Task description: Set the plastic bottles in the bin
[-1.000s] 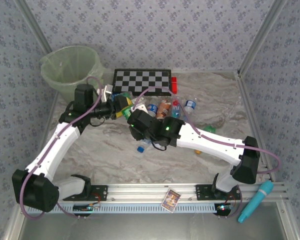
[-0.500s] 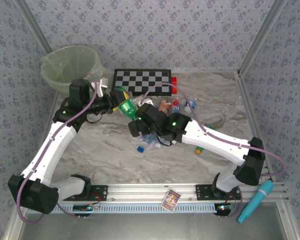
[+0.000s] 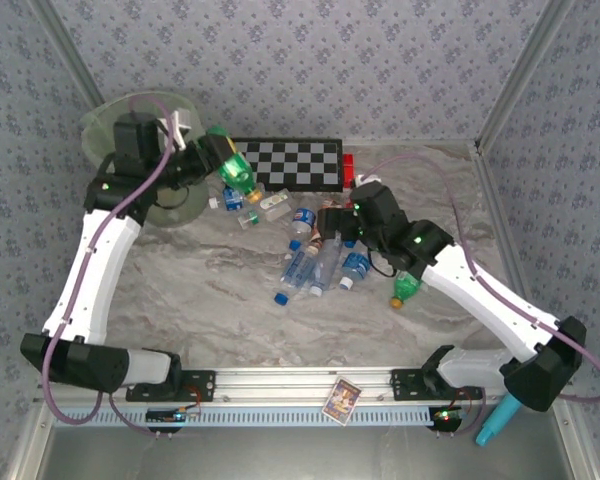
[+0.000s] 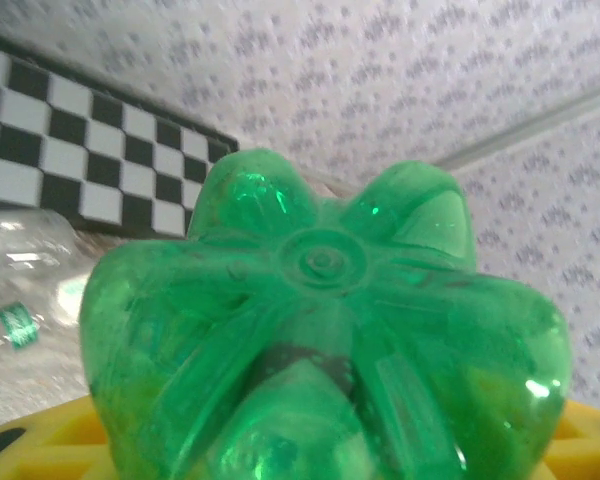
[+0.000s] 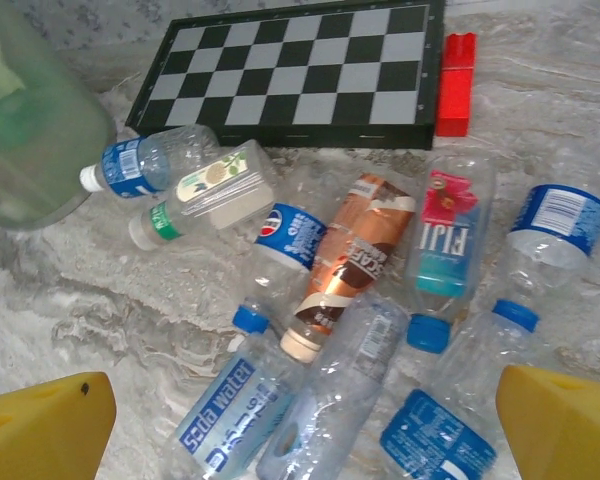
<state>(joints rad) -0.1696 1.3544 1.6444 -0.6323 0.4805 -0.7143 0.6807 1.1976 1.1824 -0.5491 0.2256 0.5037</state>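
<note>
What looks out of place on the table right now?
A checkerboard and a red block lie behind the loose bottles, a small card sits on the front rail, and a turquoise tool lies at the near right corner. Nothing looks spilled.

Enclosure: the back wall [image 3: 300,60], left wall [image 3: 20,220] and right wall [image 3: 570,200] are papered pale grey-lilac with a small repeating floral motif; bare metal corner posts [image 3: 515,75] run along the two rear joins; the table [image 3: 220,320] surface carries a grey-and-cream marble pattern; a slotted aluminium rail [image 3: 300,383] spans its near edge; lighting is even, without hard shadows.
</note>
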